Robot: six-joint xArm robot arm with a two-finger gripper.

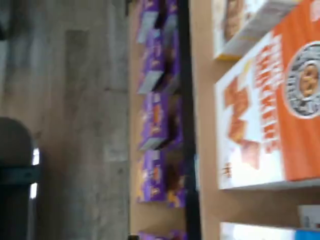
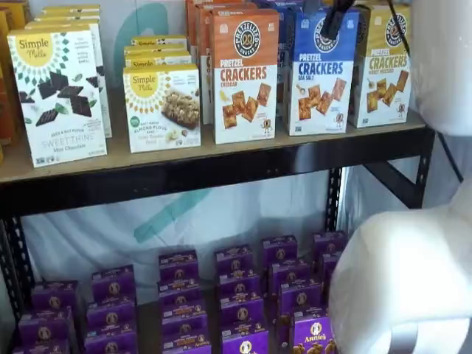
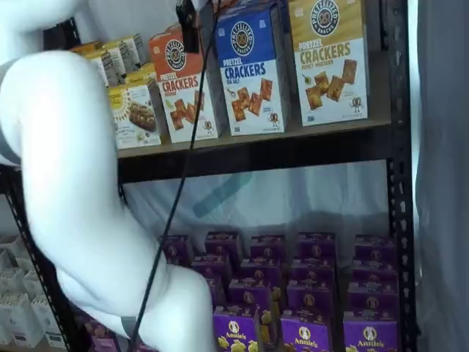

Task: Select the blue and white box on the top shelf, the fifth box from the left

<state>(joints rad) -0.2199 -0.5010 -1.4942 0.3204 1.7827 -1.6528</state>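
Blue and white box: standing upright on the top shelf, near its right end, base close behind the front rail.
Neighbours: orange carton sitting just beside it on one side, yellow-topped carton on the other; narrow gaps showing between them.
Gripper: black fingers out in front of the shelf, not yet at the box; spread or pressed together, cannot tell.
Count: three pretzel cartons fronting that end.
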